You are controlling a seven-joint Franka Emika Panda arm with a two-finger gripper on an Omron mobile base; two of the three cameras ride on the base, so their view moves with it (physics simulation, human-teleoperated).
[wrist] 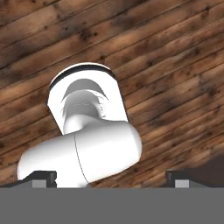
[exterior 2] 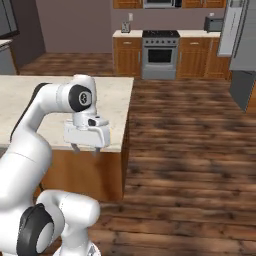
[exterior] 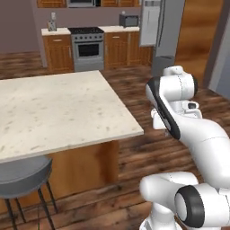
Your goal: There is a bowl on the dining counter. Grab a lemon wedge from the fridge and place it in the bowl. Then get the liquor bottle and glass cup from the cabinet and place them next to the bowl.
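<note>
The pincer point(exterior 2: 85, 148) hangs pointing straight down, just off the near right corner of the bench point(exterior 2: 112, 100), with its two dark fingertips point(exterior 2: 75, 147) set wide apart and nothing between them. In the hand view the same tips point(wrist: 41, 177) stand far apart at the lower edge, looking down at the dark wooden plank floor point(wrist: 175, 65). The arm is folded close to its base, the wrist tucked in above the floor beside the bench's orange-brown wooden side point(exterior: 85, 166). The beige speckled top of the bench shows no bowl on the part in view. A grey round stool point(exterior: 22, 179) sits under the bench's near edge in the left base view. At the far wall stands the fridge point(exterior: 157, 31), tall and grey, to the right of a run of low wooden base cabinets point(exterior: 58, 51) with a steel oven range point(exterior: 87, 47) set among them. A small dark appliance point(exterior: 129, 20) rests on the far counter next to the fridge. Above the range, the lower edge of a steel microwave shows along the top of the right base view.
</note>
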